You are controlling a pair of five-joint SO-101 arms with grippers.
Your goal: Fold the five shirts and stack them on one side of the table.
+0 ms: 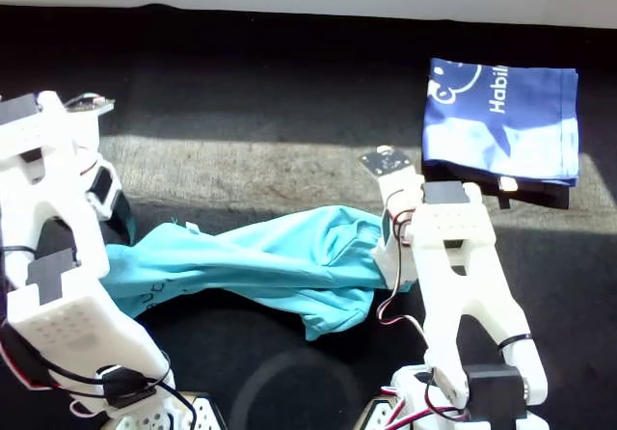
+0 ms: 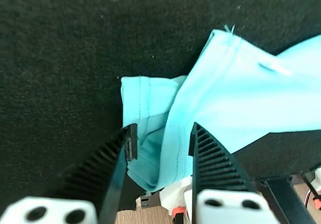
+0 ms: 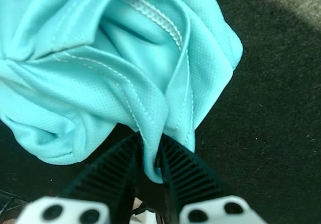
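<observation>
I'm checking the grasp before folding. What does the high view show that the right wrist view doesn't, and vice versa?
High view: the folded blue shirt at the far right of the table, and the teal shirt stretched out lengthwise. Right wrist view: the right gripper shut on a stitched fold of it. Both: teal fabric over the dark table.

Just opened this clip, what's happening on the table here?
Two arms are working a teal shirt, which lies bunched and twisted between them on the dark table. The right pincer is clamped on a fold at one end. The left pincer sits at the other end, jaws apart around the hem. A folded blue shirt lies on a dark garment beyond the right arm.
</observation>
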